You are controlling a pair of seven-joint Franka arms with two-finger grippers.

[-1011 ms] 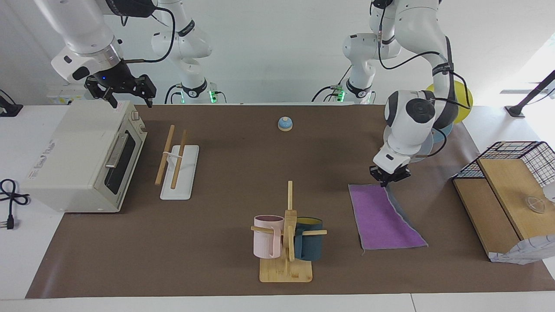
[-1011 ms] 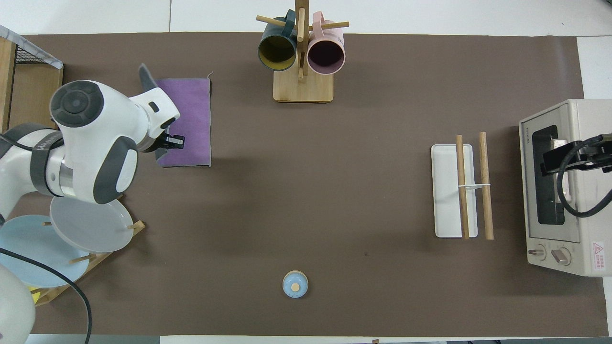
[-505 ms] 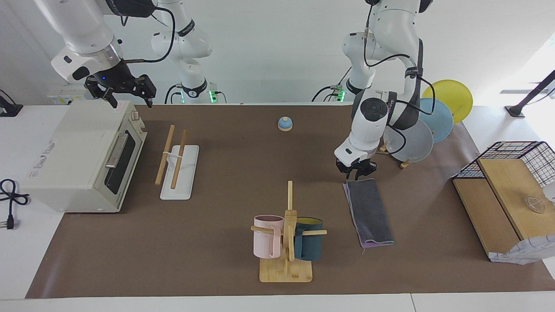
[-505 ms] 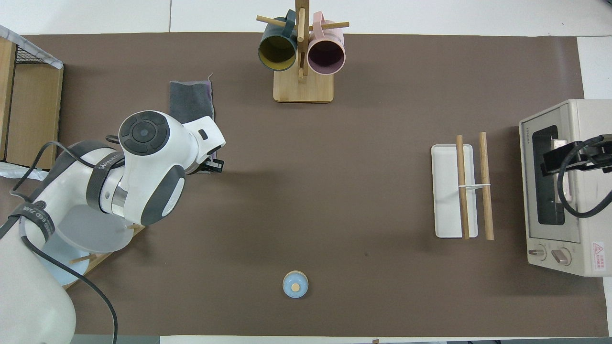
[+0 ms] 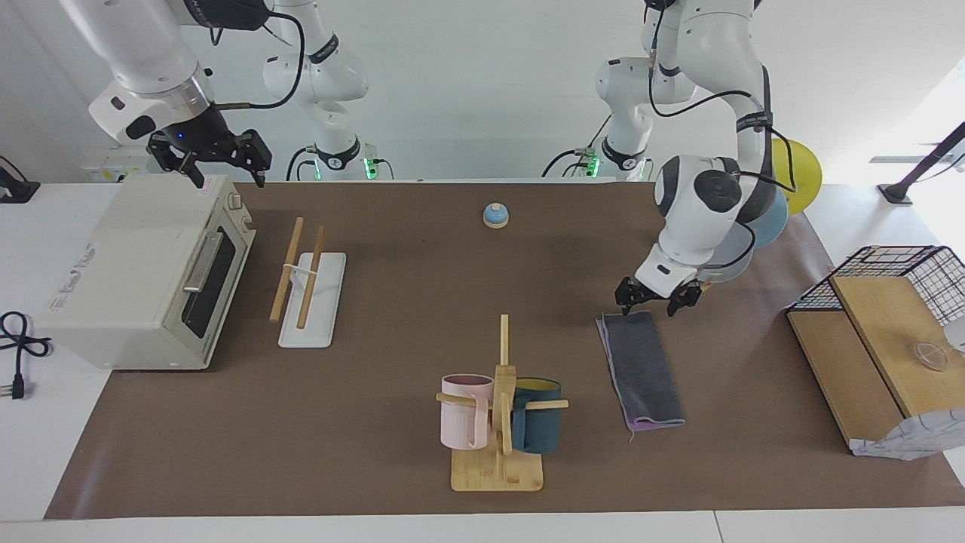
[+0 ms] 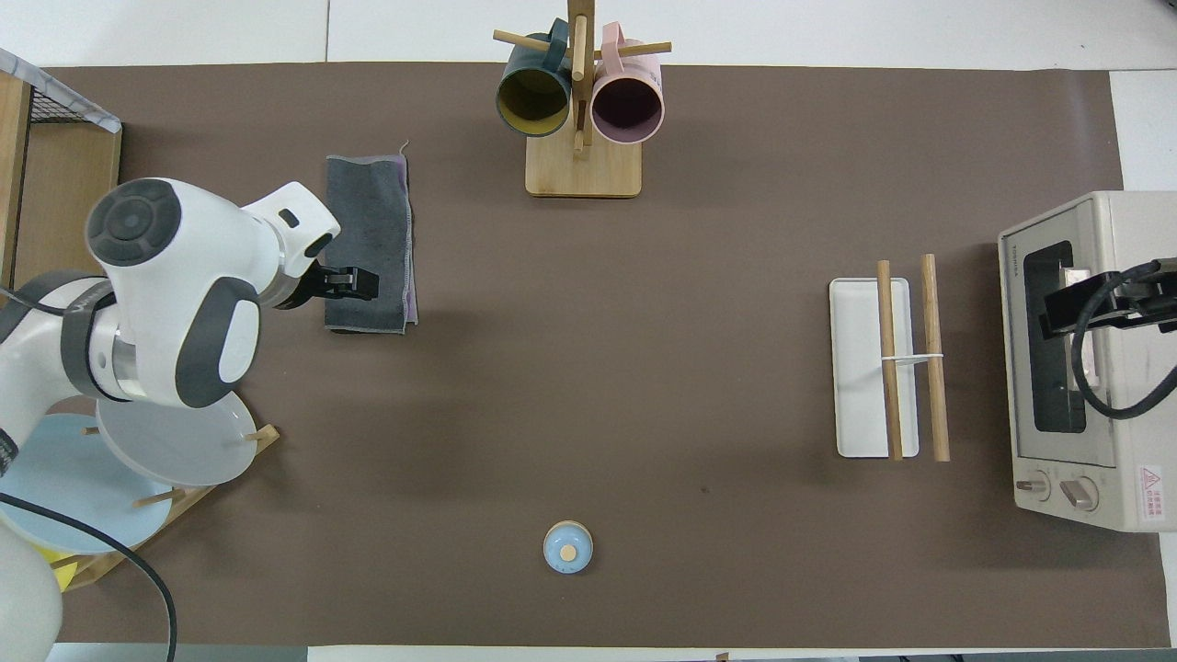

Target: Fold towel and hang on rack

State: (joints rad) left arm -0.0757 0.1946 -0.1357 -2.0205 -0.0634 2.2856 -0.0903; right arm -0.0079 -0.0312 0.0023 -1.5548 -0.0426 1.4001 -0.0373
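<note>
Now the towel (image 5: 641, 369) lies folded, grey up, on the bench beside the mug tree (image 5: 500, 407) — well apart from the rack (image 5: 305, 286). Both the left fingers (image 5: 654, 301), over its near end, and the right fingers (image 5: 219, 161), waiting over the oven (image 5: 136, 275), are spread and empty; both layers are best pinched together.

The left arm reaches forward with its elbow bent and its wrist tipped downward. The left pincer (image 5: 657, 297) points down, low over the desk (image 5: 392, 302), with its two fingers spread apart and nothing between them. The right arm waits, raised at its own end of the desk. The right pincer (image 5: 222, 154) hangs in the air, its fingers also spread wide and empty.
</note>
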